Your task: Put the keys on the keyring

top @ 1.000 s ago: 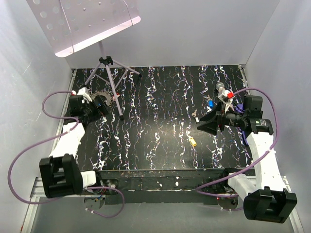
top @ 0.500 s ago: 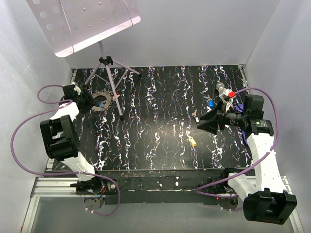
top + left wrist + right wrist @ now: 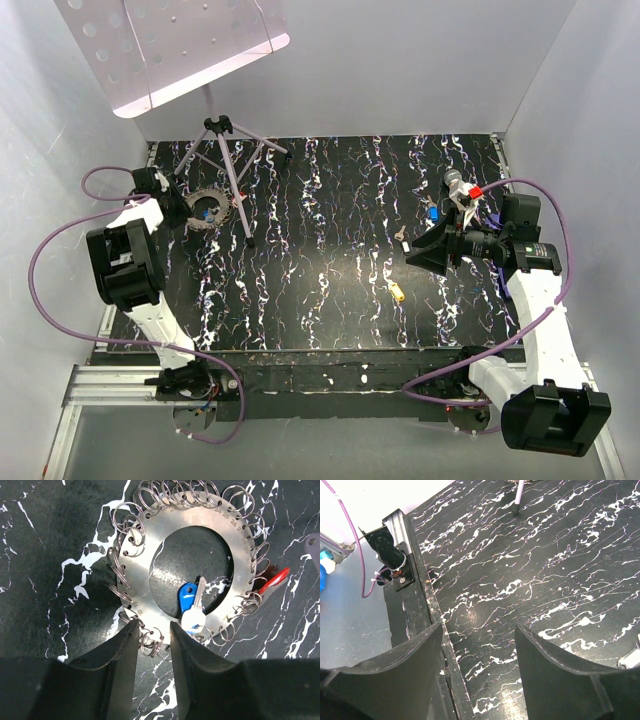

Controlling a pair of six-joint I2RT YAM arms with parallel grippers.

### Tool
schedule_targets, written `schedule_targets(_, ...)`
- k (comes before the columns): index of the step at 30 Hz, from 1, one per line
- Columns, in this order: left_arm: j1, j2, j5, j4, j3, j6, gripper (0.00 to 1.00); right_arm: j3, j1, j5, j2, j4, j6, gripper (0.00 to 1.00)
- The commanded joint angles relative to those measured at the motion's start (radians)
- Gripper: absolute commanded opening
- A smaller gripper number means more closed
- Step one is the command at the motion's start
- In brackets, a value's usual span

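The keyring is a flat metal disc (image 3: 145,570) with several small split rings round its rim; in the top view the disc (image 3: 207,208) lies at the back left. A blue-headed key (image 3: 187,596) and a silver key (image 3: 196,611) lie in its middle hole, and a red-headed key (image 3: 272,580) lies by its right rim. My left gripper (image 3: 151,637) straddles one rim ring (image 3: 150,645), jaws narrow with a small gap showing. More keys lie on the table: yellow (image 3: 396,292), silver (image 3: 400,236), blue (image 3: 432,212). My right gripper (image 3: 420,250) hovers open, empty.
A tripod stand (image 3: 225,150) with purple legs stands just behind the disc, and one leg's foot (image 3: 518,500) shows in the right wrist view. A grey cylinder and a red piece (image 3: 465,187) sit behind the right gripper. The table's front rail (image 3: 420,605) shows at the left in the right wrist view.
The left arm has swung back and to the left, bringing its gripper onto the disc's rim. Its jaws have narrowed from wide open. The right arm has not moved.
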Motion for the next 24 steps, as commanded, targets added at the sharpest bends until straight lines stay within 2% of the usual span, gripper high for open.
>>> schedule_targets(1, -0.001, -0.003, -0.004, -0.034, 0.039, 0.057, 0.29, -0.001, -0.004, -0.011, 0.005, 0.024, 0.001, 0.68)
schedule_targets(19, -0.003, -0.054, -0.086, -0.015, 0.005, 0.085, 0.28, -0.007, -0.002, -0.017, 0.005, 0.024, 0.001, 0.68)
schedule_targets(24, -0.003, -0.062, -0.057, -0.014, 0.005, 0.106, 0.28, -0.009, -0.002, -0.02, 0.005, 0.023, 0.001, 0.68)
